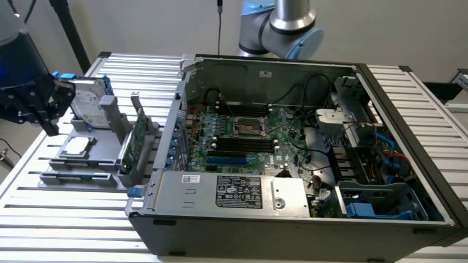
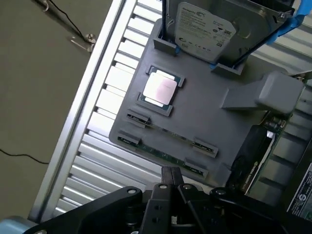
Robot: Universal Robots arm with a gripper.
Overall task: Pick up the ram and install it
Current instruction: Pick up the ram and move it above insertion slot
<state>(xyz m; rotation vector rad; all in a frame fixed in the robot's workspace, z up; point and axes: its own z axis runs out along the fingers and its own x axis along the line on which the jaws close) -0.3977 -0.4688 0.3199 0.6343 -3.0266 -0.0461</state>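
The gripper (image 1: 50, 127) is hanging at the exterior view's left, over the left edge of the slatted metal table (image 1: 66, 224). It is pointing downward with a slight lean toward the grey fixture (image 1: 102, 143). The arm (image 1: 284, 24) is mostly out of frame, and its last dark link is reaching in from the upper left corner of the exterior view.

In the wrist view the gripper (image 2: 171, 174) is showing its fingers (image 2: 169, 171) pressed together, and nothing is sitting between them. It is carrying nothing and touching nothing.

The ram (image 2: 165, 154) is lying in the fixture (image 2: 209, 117), in the row of small clips along the fixture's near edge. It is showing as a thin green strip. It is resting below the gripper and apart from it.

Beside the ram, farther in, the processor (image 2: 160, 89) is sitting flat in its own square pocket. The hard drive (image 2: 207, 27) is standing upright at the far end of the fixture. In the exterior view the broader green card (image 1: 136, 141) is standing on edge at the fixture's right side, near the case.

Inside the case the motherboard (image 1: 245, 123) is lying flat, and its long black slots (image 1: 245, 145) are running across the middle of it.
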